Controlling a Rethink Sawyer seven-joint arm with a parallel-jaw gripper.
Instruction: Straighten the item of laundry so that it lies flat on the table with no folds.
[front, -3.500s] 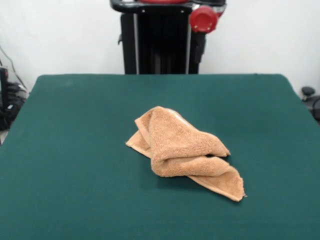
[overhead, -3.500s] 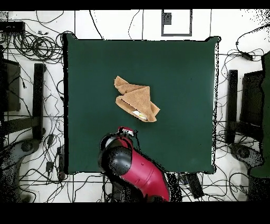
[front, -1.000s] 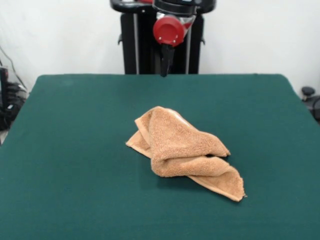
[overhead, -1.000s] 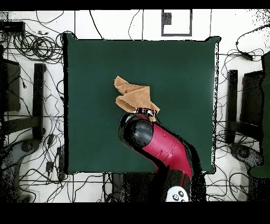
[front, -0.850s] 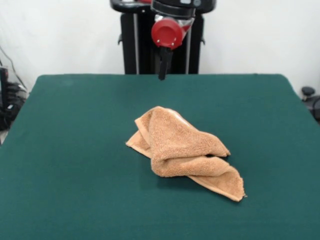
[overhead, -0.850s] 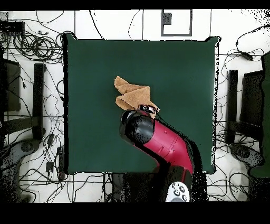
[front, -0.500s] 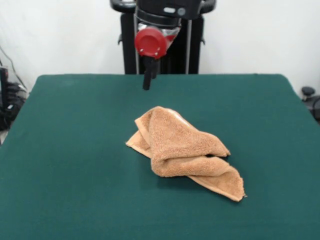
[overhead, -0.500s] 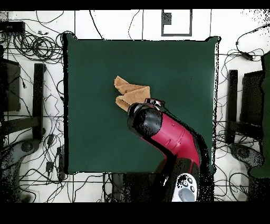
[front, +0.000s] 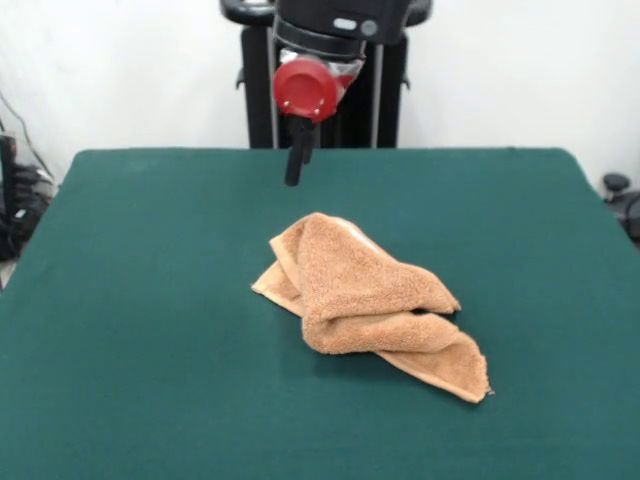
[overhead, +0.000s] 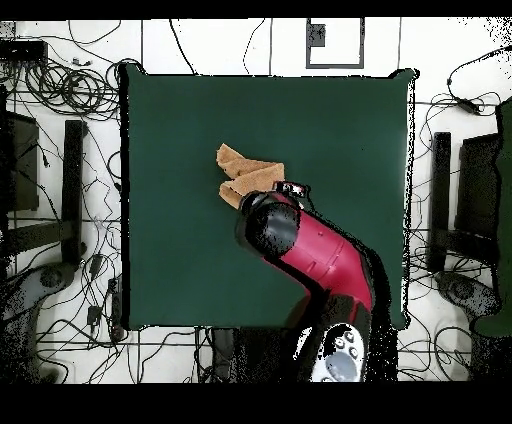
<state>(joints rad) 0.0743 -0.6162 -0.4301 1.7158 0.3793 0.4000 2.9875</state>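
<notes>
Hovering above the far side of the crumpled towel heaped mid-bench, end effector open and empty, approach step by the look of it, next likely dropping onto a loose hemmed corner to pull open.

Arm reaching in from the base, red link slanting out over the table, black elbow housing at its outer end. Wrist pointing straight down, round red cap facing the front camera. Gripper hanging below it, narrow and dark, held in the air, touching nothing. Jaws open.
</notes>
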